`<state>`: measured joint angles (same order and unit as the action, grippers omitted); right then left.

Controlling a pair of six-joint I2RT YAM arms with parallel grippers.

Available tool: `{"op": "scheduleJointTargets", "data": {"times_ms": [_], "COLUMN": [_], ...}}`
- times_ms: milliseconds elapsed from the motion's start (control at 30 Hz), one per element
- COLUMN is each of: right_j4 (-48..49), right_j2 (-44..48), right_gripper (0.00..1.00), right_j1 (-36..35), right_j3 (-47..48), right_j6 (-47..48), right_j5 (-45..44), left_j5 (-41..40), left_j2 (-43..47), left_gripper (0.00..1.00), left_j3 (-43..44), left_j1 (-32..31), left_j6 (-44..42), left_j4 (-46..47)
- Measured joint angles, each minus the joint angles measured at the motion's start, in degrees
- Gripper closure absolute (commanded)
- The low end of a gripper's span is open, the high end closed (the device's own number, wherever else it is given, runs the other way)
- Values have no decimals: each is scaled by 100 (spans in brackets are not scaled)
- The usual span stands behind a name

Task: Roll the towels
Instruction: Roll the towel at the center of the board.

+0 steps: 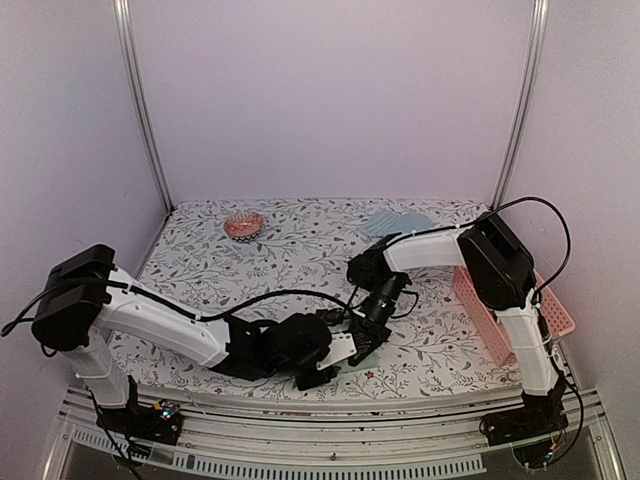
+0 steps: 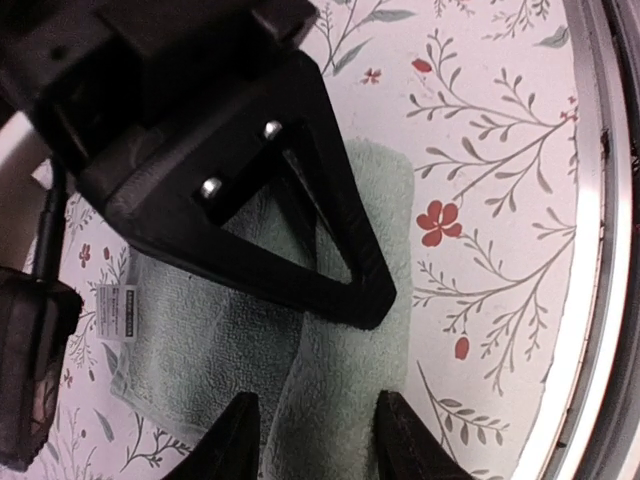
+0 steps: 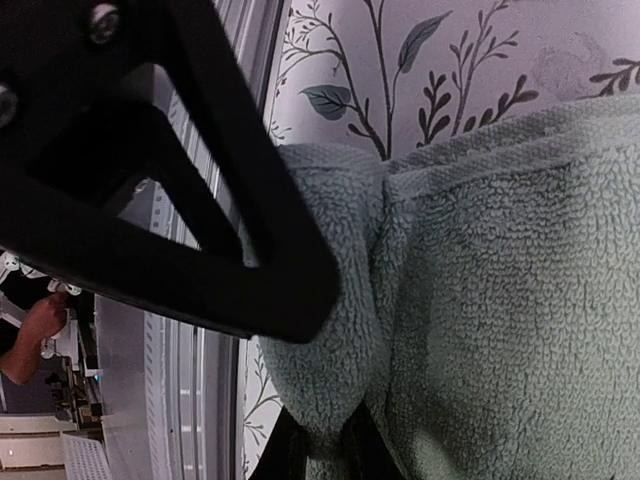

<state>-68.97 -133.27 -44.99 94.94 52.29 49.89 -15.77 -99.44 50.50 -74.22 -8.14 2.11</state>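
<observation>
Floral tablecloth [image 1: 300, 240]; metal rail [image 2: 600, 250] along its near edge. Sage green towel [image 2: 330, 390] lies just beside the rail, partly folded. The folded strip's long axis runs roughly parallel to the rail. White label [image 2: 118, 310] sits on the towel edge farthest from the rail, print too small to read. Left gripper [image 2: 325, 445]: 2 fingers apart, straddling the strip. Right gripper [image 3: 320, 450]: fingers pinched on a towel fold near the rail. Light blue towel [image 1: 395, 220] lies flat, well apart from the rail.

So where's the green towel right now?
The green towel lies at the table's near edge, about midway, under both hands; the wrist views show it beneath the left hand's open fingers and pinched by the right hand.
</observation>
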Motion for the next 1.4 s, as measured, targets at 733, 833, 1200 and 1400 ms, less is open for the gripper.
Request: {"op": "scheduleJointTargets", "data": {"times_ms": [733,833,1200,1400], "right_j4": [13,251,2409,3073], "right_j2": [944,1705,4183,4496], "right_gripper": [60,61,62,58], "right_j1": [256,579,658,-229], "right_j3": [-546,-793,-2695,-3447], "right_j6": [-190,-299,-1163,-931], "right_j5": [-273,-319,-1814,-2494], "left_j5": [717,1034,3370,4631], "left_j2": [-529,-527,-664,-1202], "left_gripper": [100,100,99,99], "left_j3": [658,675,898,1423], "left_j1": [31,125,1268,1694], "left_j6": [-424,-299,603,1040], "left_j4": [-721,-813,-1113,-1405]}}
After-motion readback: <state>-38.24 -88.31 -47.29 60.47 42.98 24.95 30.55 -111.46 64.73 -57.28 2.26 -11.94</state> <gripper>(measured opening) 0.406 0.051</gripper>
